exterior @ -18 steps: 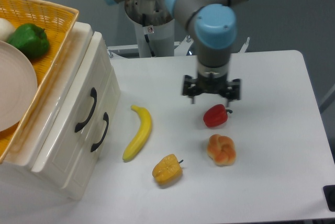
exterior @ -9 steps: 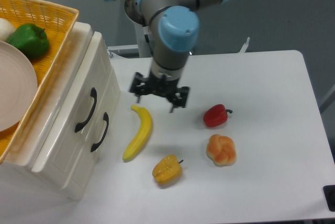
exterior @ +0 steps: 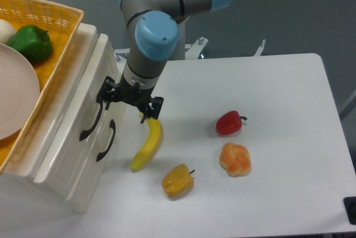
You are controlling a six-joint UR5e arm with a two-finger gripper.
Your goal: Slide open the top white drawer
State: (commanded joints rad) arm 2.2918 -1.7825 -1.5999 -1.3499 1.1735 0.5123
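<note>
Banana (exterior: 147,148), peppers (exterior: 229,122), pastry (exterior: 235,159) on table (exterior: 289,99).

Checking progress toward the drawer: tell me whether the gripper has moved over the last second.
Yes. The gripper has travelled left, from above the red pepper to the top white drawer.

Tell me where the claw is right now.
The claw hangs at the left of the table, just in front of the top white drawer near its black handle, above the banana's upper tip.
</note>
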